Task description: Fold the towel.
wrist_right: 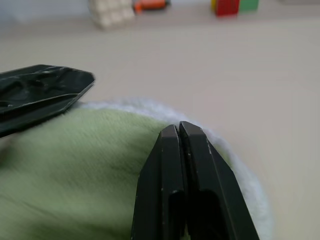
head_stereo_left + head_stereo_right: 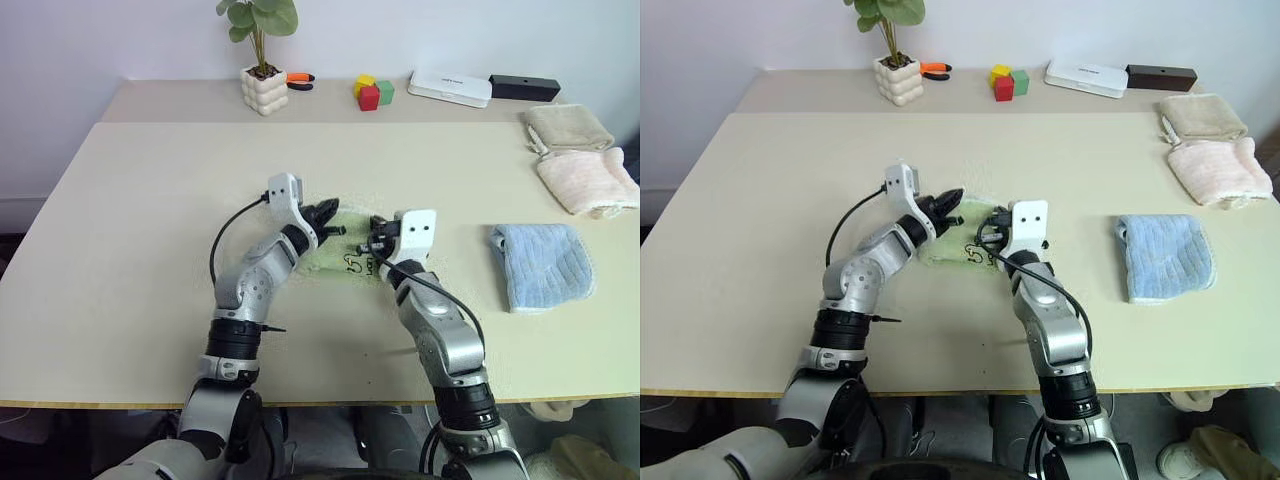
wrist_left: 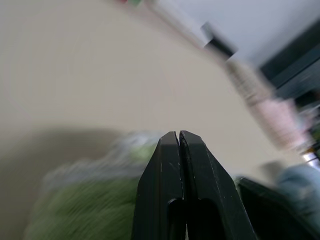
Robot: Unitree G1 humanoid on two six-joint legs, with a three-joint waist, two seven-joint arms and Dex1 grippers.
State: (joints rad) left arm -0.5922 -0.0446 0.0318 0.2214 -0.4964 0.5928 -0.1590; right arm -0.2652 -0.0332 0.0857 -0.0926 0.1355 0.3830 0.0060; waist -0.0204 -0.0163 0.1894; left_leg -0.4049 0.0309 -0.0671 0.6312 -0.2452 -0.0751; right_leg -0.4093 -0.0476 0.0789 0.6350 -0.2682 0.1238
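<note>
- We see the towel lying fairly flat near the middle of the bench, between and beneath the two arms.
- Our left tool sits over the towel's far left part, its fingers pressed together; no cloth is caught between them.
- Our right tool sits at the towel's right edge, fingers likewise pressed together above the green cloth.
- A light blue towel lies well apart to the right.
- Pink and beige folded towels rest at the far right.
- A potted plant and coloured blocks stand along the back.
</note>
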